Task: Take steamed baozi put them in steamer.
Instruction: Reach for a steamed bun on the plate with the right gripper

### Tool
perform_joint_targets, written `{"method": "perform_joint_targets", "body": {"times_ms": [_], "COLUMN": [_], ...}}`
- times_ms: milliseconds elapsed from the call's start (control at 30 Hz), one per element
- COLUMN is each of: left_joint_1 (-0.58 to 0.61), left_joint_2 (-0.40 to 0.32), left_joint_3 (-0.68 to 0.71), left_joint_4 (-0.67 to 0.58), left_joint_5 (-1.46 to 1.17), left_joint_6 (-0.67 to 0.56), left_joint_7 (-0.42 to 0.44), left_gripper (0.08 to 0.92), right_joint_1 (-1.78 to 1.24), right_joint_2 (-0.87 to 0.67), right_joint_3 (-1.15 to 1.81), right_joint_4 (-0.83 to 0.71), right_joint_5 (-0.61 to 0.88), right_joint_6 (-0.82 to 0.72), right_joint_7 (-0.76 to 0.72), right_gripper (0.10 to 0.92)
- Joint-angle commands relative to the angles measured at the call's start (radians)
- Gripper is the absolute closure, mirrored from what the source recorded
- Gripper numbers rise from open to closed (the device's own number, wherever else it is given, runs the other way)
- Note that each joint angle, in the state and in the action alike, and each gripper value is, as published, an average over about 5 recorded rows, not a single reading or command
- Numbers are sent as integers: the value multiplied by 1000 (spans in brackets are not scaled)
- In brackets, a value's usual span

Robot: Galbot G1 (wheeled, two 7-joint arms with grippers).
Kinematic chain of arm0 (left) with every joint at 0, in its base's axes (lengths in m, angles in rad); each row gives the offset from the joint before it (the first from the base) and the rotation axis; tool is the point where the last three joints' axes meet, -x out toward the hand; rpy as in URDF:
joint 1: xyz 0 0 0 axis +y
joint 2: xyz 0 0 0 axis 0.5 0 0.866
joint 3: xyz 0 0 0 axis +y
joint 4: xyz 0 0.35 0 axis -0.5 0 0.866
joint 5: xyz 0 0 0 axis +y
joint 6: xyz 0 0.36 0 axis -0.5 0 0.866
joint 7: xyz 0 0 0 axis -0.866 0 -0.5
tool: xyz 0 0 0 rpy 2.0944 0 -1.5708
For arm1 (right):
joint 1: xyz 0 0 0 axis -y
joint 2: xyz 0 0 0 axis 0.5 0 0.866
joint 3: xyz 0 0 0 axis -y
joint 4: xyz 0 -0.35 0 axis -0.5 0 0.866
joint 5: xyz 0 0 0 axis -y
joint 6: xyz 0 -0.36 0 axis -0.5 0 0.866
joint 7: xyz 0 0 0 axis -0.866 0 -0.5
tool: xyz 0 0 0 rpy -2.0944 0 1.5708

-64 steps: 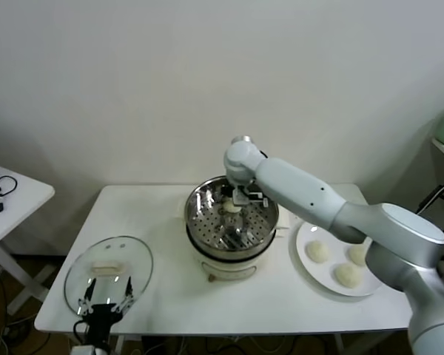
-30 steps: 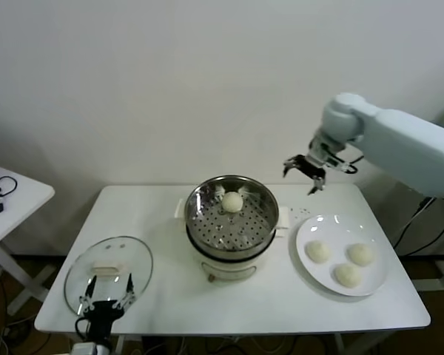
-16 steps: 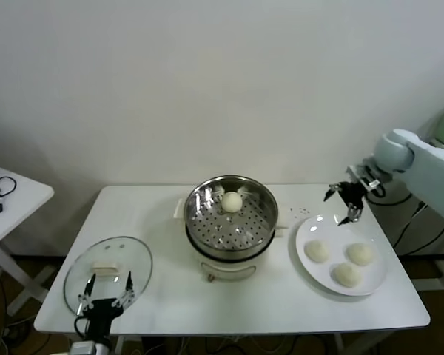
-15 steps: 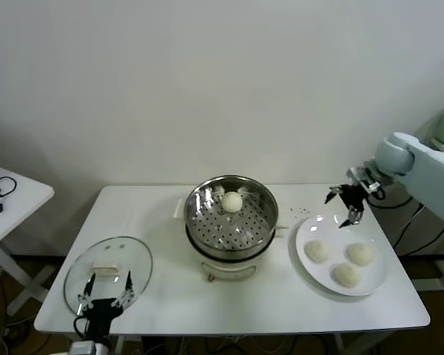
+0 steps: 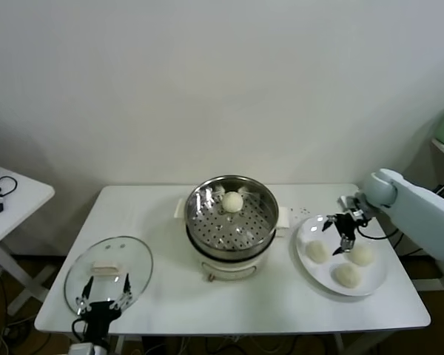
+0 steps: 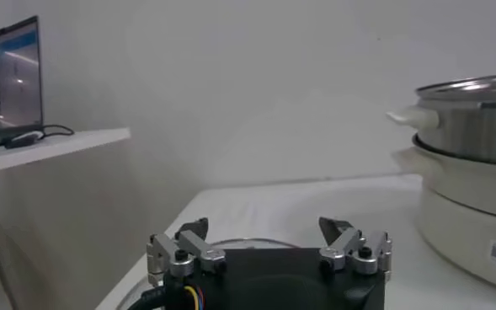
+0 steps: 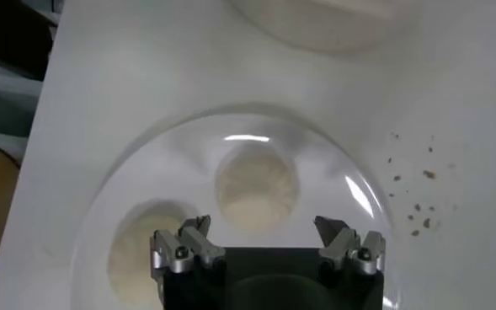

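Observation:
The steel steamer [image 5: 207, 222] stands mid-table on its cream cooker base, with one baozi [image 5: 232, 201] inside at the back. Three more baozi lie on a white plate [image 5: 305, 235] at the right: one on the left [image 5: 317, 251], one on the right [image 5: 361, 255], one in front [image 5: 347, 275]. My right gripper [image 5: 336, 238] is open and empty, low over the plate's back part. In the right wrist view [image 7: 262, 229] one baozi [image 7: 257, 187] lies just ahead between the open fingers and another [image 7: 142, 248] to the side. My left gripper [image 5: 103, 294] is parked open at the front left.
A round glass lid [image 5: 107, 268] lies flat at the table's front left, under my left gripper [image 6: 264, 229]. The steamer's side [image 6: 475, 109] shows in the left wrist view. A side table with a laptop [image 6: 8, 80] stands further left. The cooker base [image 7: 315, 17] stands apart from the plate [image 7: 332, 160].
My right gripper left a baozi in the steamer, swung right across the table, and has come down over the plate. The left arm has not moved.

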Motion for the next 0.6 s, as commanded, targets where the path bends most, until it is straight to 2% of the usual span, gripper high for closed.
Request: {"method": "perform_joint_targets", "body": {"times_ms": [33, 600], "left_joint_1": [-3, -15], "left_joint_2": [7, 7], "left_joint_3": [0, 0], "left_joint_4": [10, 24], "left_joint_5": [0, 1], "left_joint_6": [0, 1], "left_joint_7": [-1, -3], "left_gripper": [177, 177], "right_joint_1": [-60, -61], "right_joint_2": [67, 82], "right_joint_3": [18, 25], "right_joint_4": [-54, -92], "right_joint_5": [-17, -56], "right_joint_6": [-12, 9], "right_joint_7": [4, 2], "right_gripper": [203, 203]}}
